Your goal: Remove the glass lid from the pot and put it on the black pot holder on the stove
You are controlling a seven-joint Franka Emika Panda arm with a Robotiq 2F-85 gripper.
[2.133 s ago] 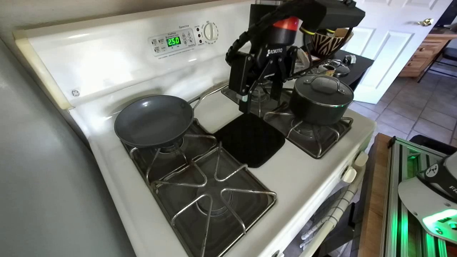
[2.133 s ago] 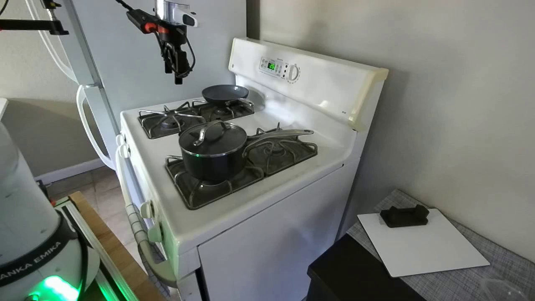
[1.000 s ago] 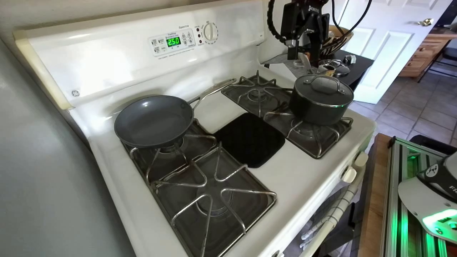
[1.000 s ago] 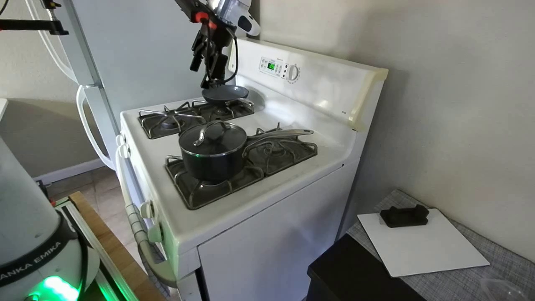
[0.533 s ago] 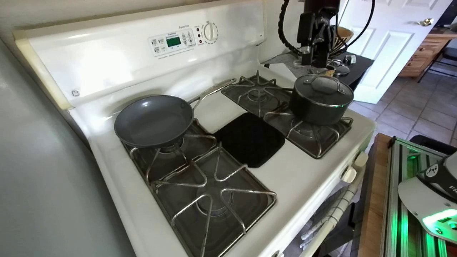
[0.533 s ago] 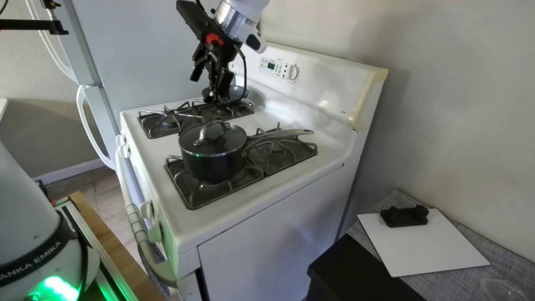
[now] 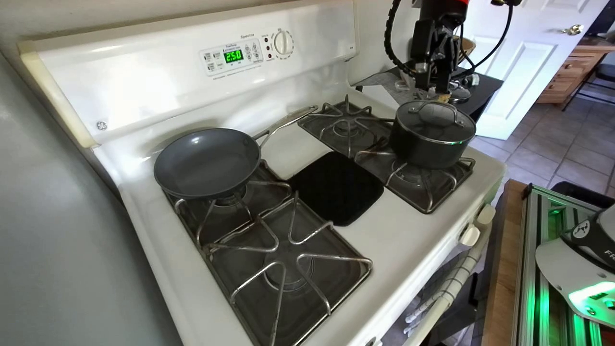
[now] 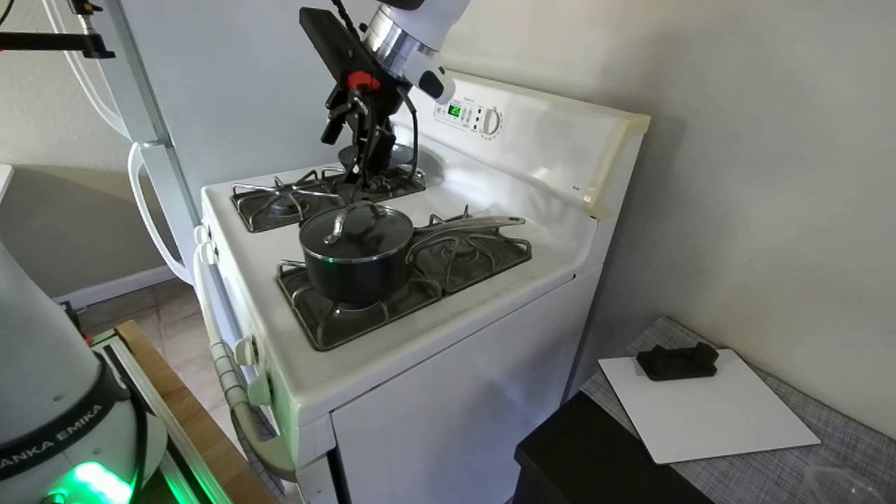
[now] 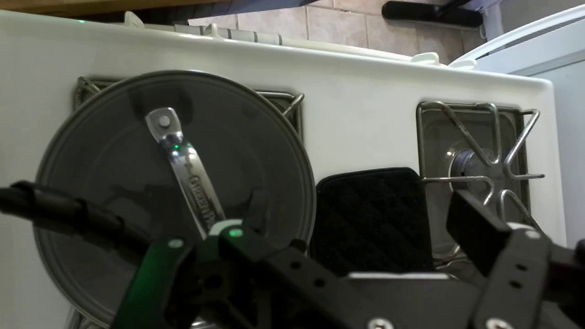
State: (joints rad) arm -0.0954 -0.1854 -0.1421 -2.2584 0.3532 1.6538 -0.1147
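The glass lid (image 7: pixel 435 120) sits on the dark pot (image 7: pixel 425 151) on a front burner of the white stove (image 7: pixel 413 228). The lid has an arched metal handle, which lies beside my left finger in the wrist view (image 9: pixel 192 173). Lid (image 8: pixel 360 234) and pot (image 8: pixel 357 283) also show in an exterior view. The square black pot holder (image 7: pixel 336 190) lies flat mid-stove, right of the lid in the wrist view (image 9: pixel 372 214). My gripper (image 9: pixel 365 217) is open and empty. In both exterior views the gripper (image 7: pixel 434 84) (image 8: pixel 352 154) hangs above stove height, apart from the lid.
A grey frying pan (image 7: pixel 206 163) stands on a rear burner, its handle reaching along the back. The pot's long handle (image 8: pixel 469 225) points to the back panel. Raised grates (image 7: pixel 288 269) cover the burners. A fridge (image 8: pixel 266 91) stands beside the stove. A black cable hangs beside the gripper.
My gripper has left its place in front of the back panel, moved right in both exterior views, and kept its height in the last second. Lid, pot and pot holder have not moved.
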